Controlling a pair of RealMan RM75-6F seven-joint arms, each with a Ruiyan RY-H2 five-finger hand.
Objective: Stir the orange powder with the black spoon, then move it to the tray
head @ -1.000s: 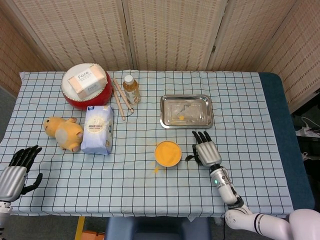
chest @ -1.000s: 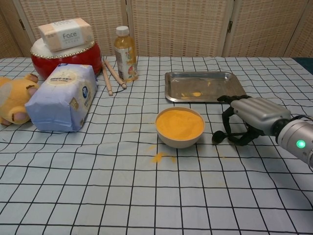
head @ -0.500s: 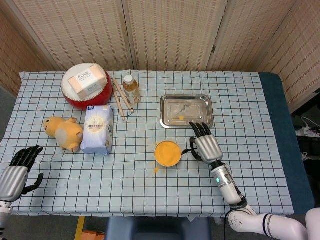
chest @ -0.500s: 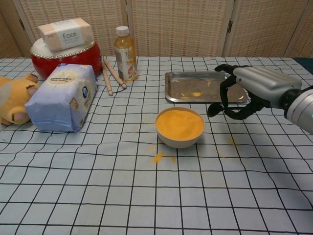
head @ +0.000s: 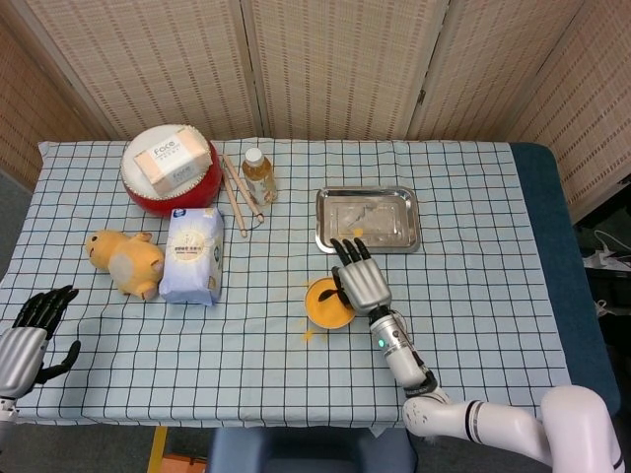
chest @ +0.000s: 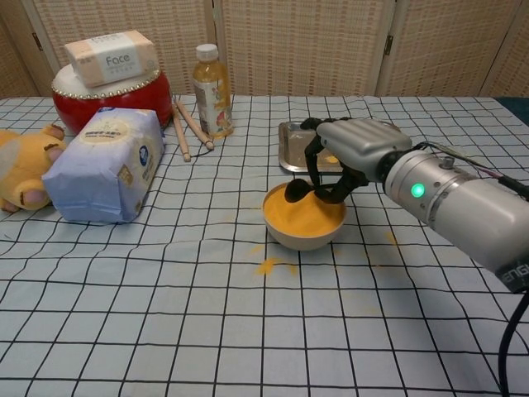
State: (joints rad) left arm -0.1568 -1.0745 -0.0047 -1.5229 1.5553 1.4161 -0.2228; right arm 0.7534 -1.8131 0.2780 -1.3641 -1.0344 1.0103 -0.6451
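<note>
One black spoon (chest: 296,191) grasped by right hand (chest: 351,149), tip in one bowl (chest: 303,232) of orange powder (chest: 307,213), one tray (head: 368,219) beyond, left hand (head: 25,338) released.

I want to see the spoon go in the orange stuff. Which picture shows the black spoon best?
The chest view: the black spoon shows from the side, held by the right hand, its tip at the orange powder. In the head view the hand covers most of it.

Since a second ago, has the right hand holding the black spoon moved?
Yes. The right hand with the black spoon moved leftward, from the bare cloth right of the white bowl of orange powder to directly over it, spoon tip at the powder.
</note>
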